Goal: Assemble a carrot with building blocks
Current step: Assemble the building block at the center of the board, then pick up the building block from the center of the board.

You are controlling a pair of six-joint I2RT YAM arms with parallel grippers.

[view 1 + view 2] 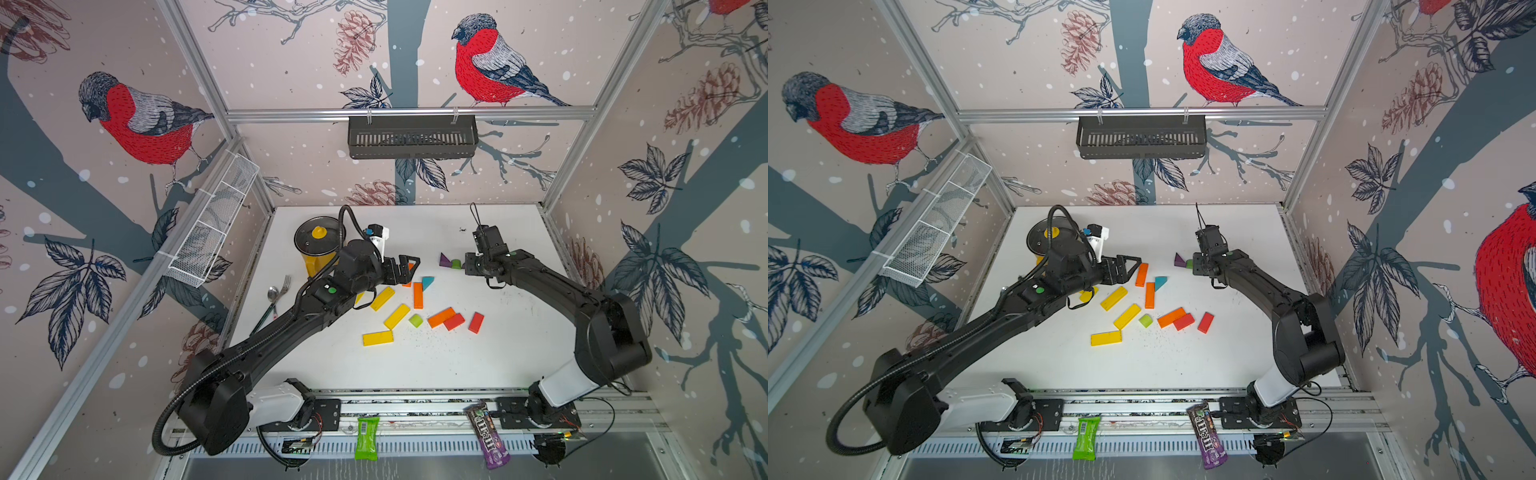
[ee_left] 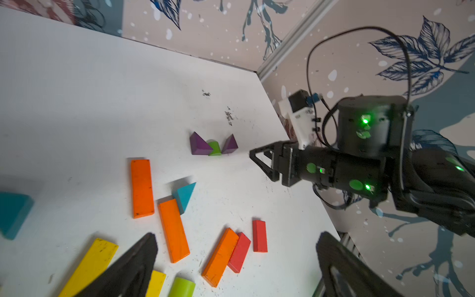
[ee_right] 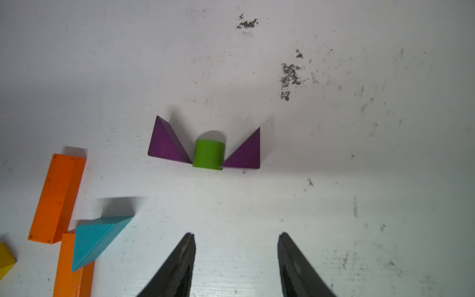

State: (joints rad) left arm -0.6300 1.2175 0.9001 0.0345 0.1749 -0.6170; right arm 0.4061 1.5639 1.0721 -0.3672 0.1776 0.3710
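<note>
Right claw (image 3: 236,235) is spread and empty, tips apart w/ bare table (image 3: 359,180) between them, just short of the green cylinder (image 3: 208,153). Two purple triangles (image 3: 164,144) flank the cylinder, one touching each side; I read that as the carrot's leafy top, at the far end of the board. Left claw (image 2: 237,234) is spread wide and empty too, hanging over the loose pile. The free orange bar (image 2: 142,189) lies apart from everything; the second orange bar (image 2: 173,230) touches the teal triangle (image 2: 185,195). A third orange bar (image 2: 220,257) leans on a red block (image 2: 239,252), and yellow bars (image 1: 382,298) lie nearer the arm bases. Step in hand, as I judge it, is starting the orange body under the top. I'd take the free bar first w/ the left claw, pinching across its narrow width and square to its long sides (a skewed pinch will twist it). Keep the right claw clear of the triangles, since they look easy to nudge.
</note>
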